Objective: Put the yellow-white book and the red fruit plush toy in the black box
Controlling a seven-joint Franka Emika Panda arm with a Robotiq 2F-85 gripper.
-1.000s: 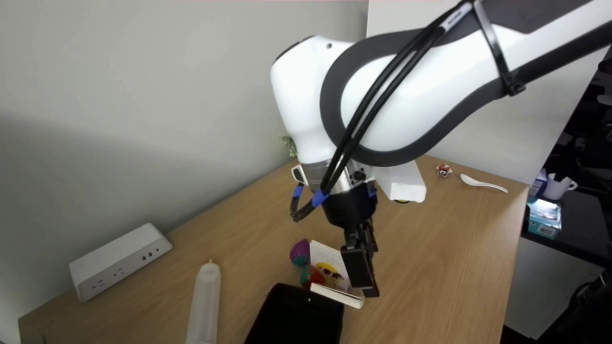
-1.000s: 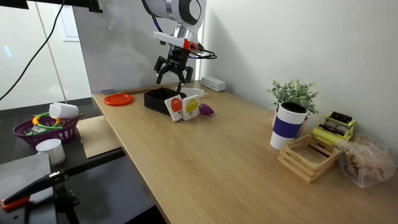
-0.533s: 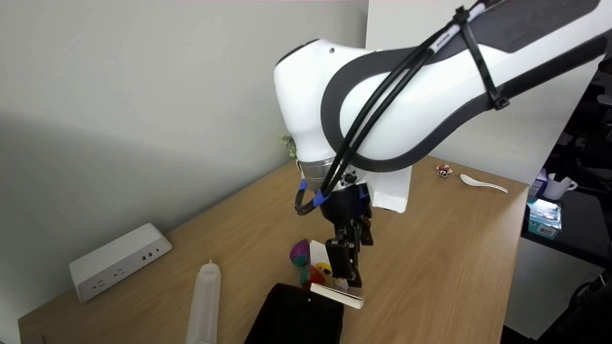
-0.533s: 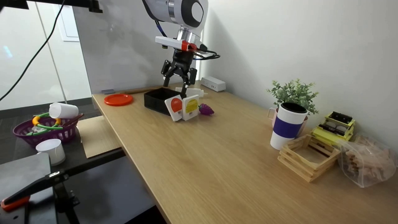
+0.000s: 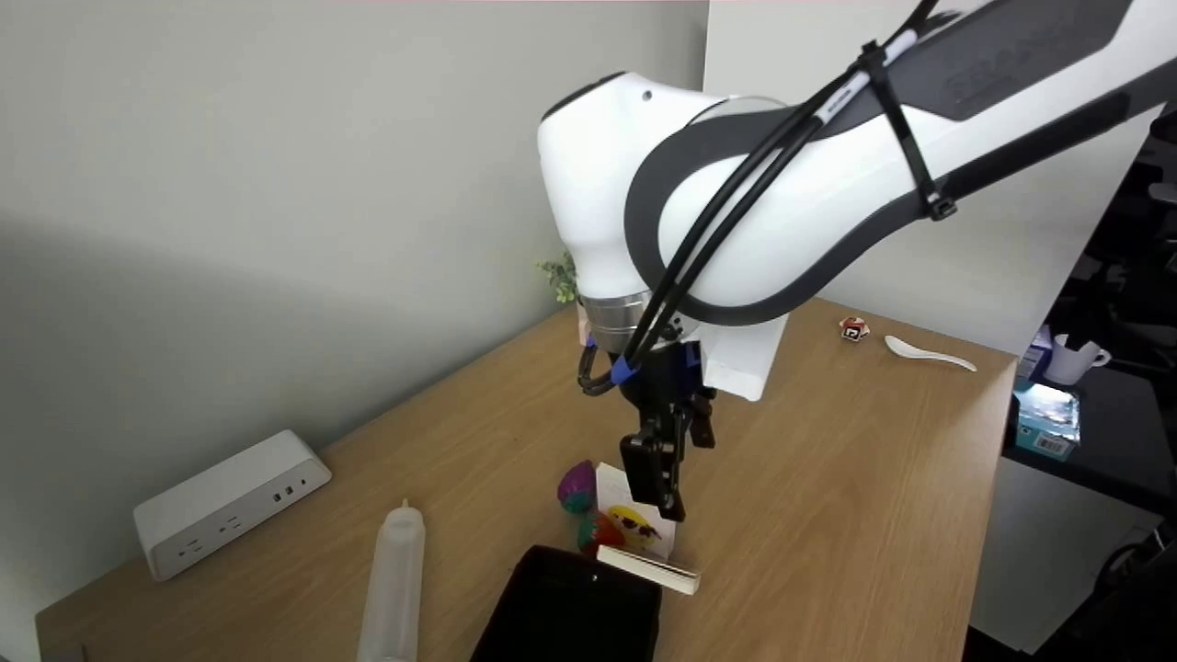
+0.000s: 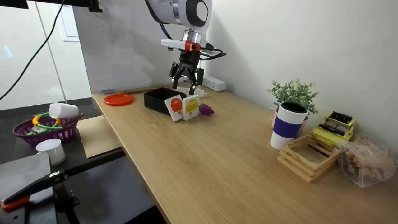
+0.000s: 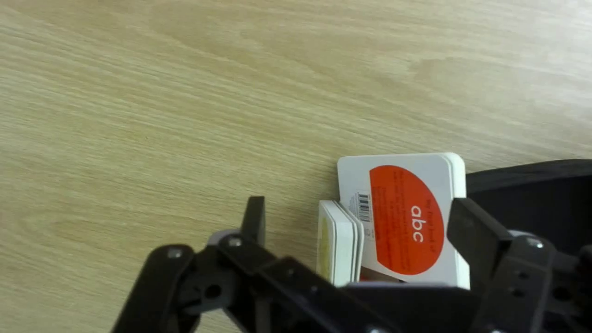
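The yellow-white book (image 6: 190, 107) stands upright beside the black box (image 6: 155, 102); its yellow disc cover (image 5: 634, 522) shows in an exterior view, and its edge (image 7: 340, 245) in the wrist view. The red fruit plush toy (image 5: 602, 531) lies between that book and the black box (image 5: 570, 611); it is hidden in an exterior view, and only a red sliver shows in the wrist view. My gripper (image 5: 688, 480) is open and empty above the books. In the wrist view its fingers (image 7: 360, 224) are wide apart, with the yellow-white book's edge between them.
A white book with a red disc (image 7: 407, 219) leans against the box, touching the yellow-white book. A purple plush toy (image 6: 205, 109) lies beside them. A clear bottle (image 5: 394, 584), white socket box (image 5: 230, 501) and red plate (image 6: 118, 99) are nearby. A plant, cup and wooden crate stand farther away.
My open gripper has moved from over the box side towards the yellow-white book and the purple toy, and tilted less. The books, toys and box have not moved.
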